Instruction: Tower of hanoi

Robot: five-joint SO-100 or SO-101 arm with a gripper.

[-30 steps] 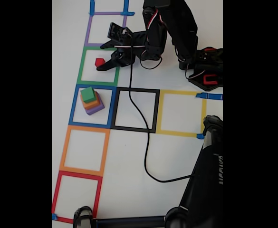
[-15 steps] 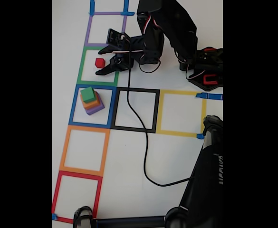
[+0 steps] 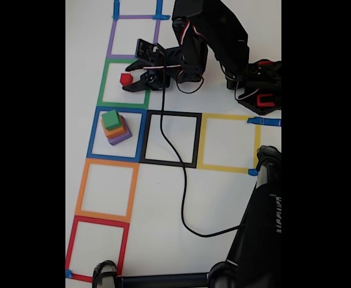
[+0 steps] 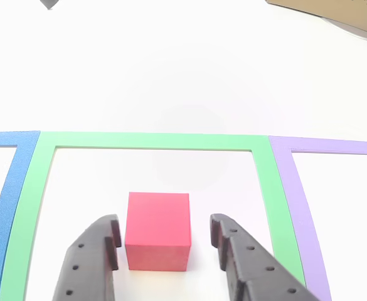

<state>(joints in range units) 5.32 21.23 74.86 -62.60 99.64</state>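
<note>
A small red cube (image 3: 126, 78) (image 4: 158, 229) sits inside the green taped square (image 3: 107, 84) (image 4: 152, 141). My gripper (image 3: 128, 75) (image 4: 164, 235) is open around it, one finger on each side, with small gaps between the pads and the cube. In the blue square (image 3: 93, 133) stands a stack of cubes (image 3: 115, 127): green on top, orange below, purple at the bottom.
Taped squares run in a column: purple (image 3: 112, 37), green, blue, orange (image 3: 82, 191), red (image 3: 72, 247). Black (image 3: 197, 139) and yellow (image 3: 254, 144) squares lie right of the blue one. A black cable (image 3: 181, 180) crosses the black square. A dark tripod (image 3: 262, 210) stands at the lower right.
The gripper has narrowed around the red cube and shifted slightly down the fixed view. The cube and the stack have stayed in place.
</note>
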